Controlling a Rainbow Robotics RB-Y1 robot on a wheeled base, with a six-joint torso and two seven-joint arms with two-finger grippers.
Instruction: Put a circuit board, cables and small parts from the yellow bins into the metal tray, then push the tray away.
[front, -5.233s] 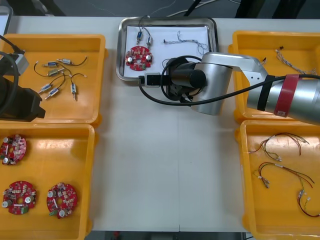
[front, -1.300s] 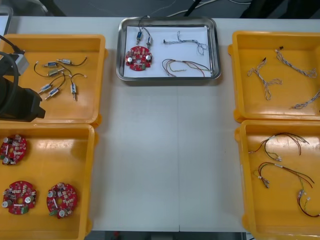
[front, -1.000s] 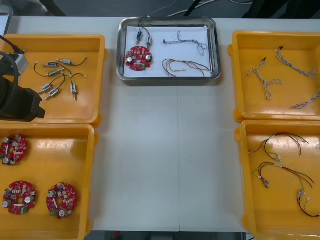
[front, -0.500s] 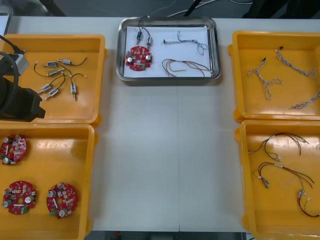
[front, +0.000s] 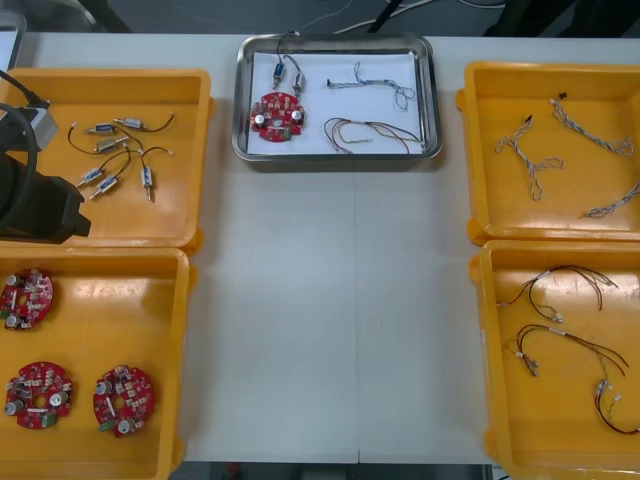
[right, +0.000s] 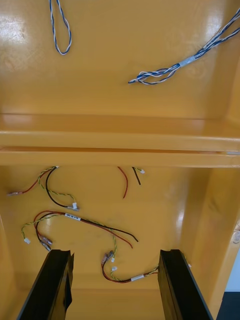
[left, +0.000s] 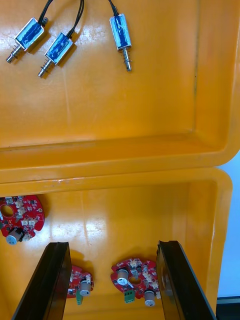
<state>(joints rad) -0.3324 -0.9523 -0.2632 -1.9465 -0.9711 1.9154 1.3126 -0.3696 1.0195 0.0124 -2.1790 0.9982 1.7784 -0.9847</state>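
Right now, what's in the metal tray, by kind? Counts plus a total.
Round red circuit boards: 1
Small metal parts: 2
Twisted blue and white cables: 1
Red and yellow cables: 1
Total in the metal tray: 5

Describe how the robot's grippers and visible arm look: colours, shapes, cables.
The left gripper and the right gripper each have two flat, matte black fingers with slanted, squared tips. In the front view the left arm is a bulky black housing at that view's left edge, carrying a pale grey block and a thin black cable.
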